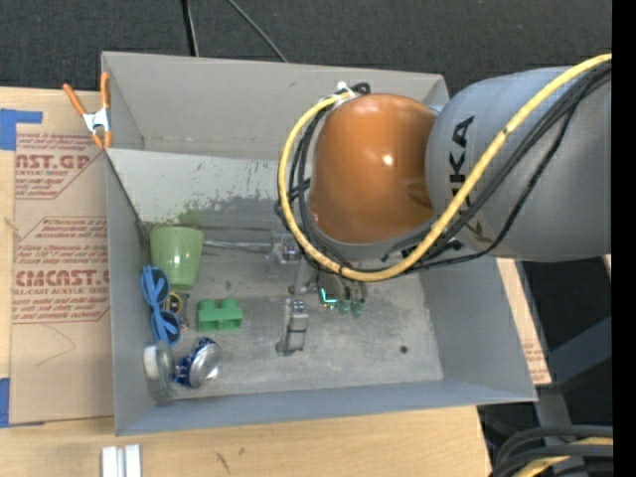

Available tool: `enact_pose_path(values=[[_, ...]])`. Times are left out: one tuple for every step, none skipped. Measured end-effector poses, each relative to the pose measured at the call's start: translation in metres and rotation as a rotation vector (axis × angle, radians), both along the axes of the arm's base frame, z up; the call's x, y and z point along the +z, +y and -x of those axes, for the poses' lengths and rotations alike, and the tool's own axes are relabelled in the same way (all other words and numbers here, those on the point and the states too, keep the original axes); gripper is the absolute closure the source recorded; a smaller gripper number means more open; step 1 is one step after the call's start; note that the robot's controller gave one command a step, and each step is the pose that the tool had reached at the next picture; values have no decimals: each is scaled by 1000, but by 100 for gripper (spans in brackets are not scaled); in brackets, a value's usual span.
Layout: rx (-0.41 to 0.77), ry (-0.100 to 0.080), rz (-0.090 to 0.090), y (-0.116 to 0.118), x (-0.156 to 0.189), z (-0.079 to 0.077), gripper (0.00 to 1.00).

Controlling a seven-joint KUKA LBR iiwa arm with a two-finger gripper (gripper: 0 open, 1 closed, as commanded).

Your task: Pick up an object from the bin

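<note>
Bin [229, 167] of grey metal slopes down to a scuffed floor, and most of that floor is bare. Over its middle hangs the KUKA arm [517, 157], its orange cover [373, 172] hiding much of the claw [289, 291]. The two fingers [295, 328] look spread apart, tips near the floor, with nothing between them. All the loose things lie well off toward the left wall: a pale green cup [176, 254] on its side, a crushed silver-and-blue can [196, 363] in the near corner, a blue cord [154, 301] along the wall, and a small green block [219, 314], the nearest to the claw yet clearly apart from it. Closing here would likely catch only air or scrape the floor. A sideways reach risks nudging the block against the cord, or rolling the cup.
</note>
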State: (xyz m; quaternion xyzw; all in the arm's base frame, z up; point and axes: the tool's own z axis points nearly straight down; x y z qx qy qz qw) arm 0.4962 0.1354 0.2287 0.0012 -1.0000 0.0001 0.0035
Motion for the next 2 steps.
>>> enact_pose_path(values=[[246,-2,-1,51,-116,-5,0],[618,-10,-3,89,-159,2,0]])
